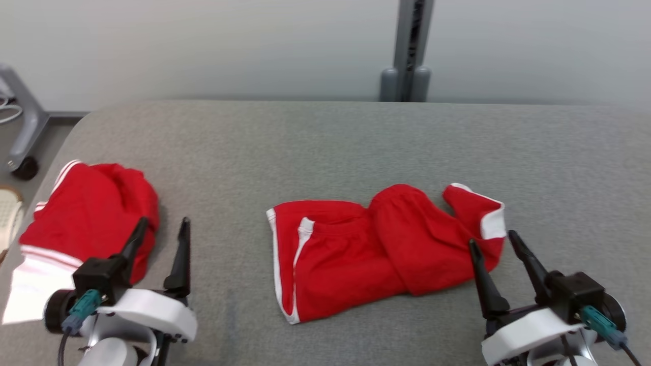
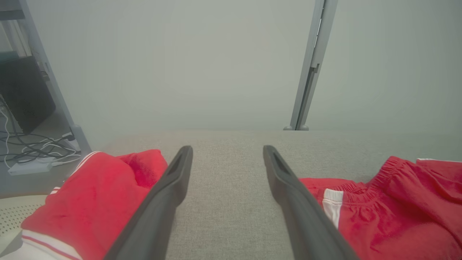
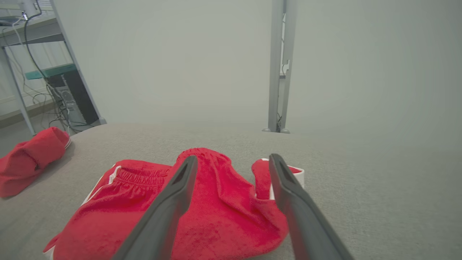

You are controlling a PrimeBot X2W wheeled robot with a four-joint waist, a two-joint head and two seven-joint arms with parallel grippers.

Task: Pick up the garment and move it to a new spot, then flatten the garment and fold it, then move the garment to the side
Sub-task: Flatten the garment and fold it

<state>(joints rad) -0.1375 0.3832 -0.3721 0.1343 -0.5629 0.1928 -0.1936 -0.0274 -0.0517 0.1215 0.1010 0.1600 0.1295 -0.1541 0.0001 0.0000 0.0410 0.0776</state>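
A red garment (image 1: 366, 249) with white trim lies crumpled in the middle of the grey table (image 1: 325, 142); it looks like shorts with an elastic waistband (image 3: 139, 177). The same garment (image 2: 393, 209) fills the right of the left wrist view. My right gripper (image 1: 491, 239) stands open at its right end, fingers apart well above the cloth (image 3: 223, 209), holding nothing. My left gripper (image 1: 163, 223) is open at the lower left, over bare table (image 2: 227, 202) between this garment and a second red one.
A second red garment (image 1: 86, 218) with white stripes lies bunched at the table's left edge, to the left of my left gripper. A grey post (image 1: 409, 51) stands behind the table. Off the left edge are a wheeled stand (image 1: 23, 147), cables (image 2: 32, 151) and a pale perforated object (image 1: 9, 213).
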